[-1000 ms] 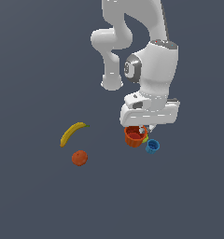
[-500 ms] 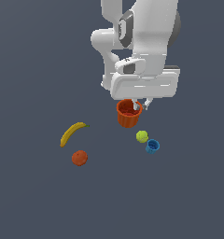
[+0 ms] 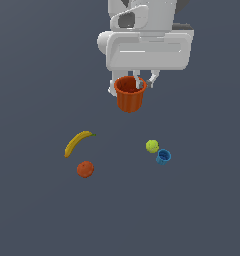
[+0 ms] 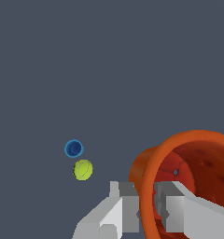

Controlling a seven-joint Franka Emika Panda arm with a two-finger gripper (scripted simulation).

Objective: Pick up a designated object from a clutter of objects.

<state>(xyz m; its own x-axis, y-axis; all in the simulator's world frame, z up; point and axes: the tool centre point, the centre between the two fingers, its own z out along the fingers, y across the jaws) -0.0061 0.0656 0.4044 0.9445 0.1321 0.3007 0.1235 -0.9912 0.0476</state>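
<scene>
You have the orange-red cup [image 3: 129, 95] in the gripper [image 3: 144, 80], and it hangs well clear of the floor, directly beneath the arm's white hand. The wrist view shows how the hold is made: the fingers [image 4: 125, 198] are pinched on the cup's thick rim, one outside the wall and one inside against the red interior, closed down to just the wall's thickness. The cup [image 4: 188, 182] sits tilted toward that camera, mouth partly facing it.

The rest of the clutter lies on the floor, well apart from the lifted cup. The yellow banana [image 3: 78, 142] and the orange fruit [image 3: 85, 169] are toward the exterior view's left; the yellow-green ball [image 3: 152, 146] and the small blue cup [image 3: 163, 157] sit just beside each other toward its right.

By my reading, the pick itself is done and you are in the lift. What remains calls for keeping the pinch firm and carrying steadily; a one-sided grip on a rim lets a cup swing or slip if you jerk the arm.
</scene>
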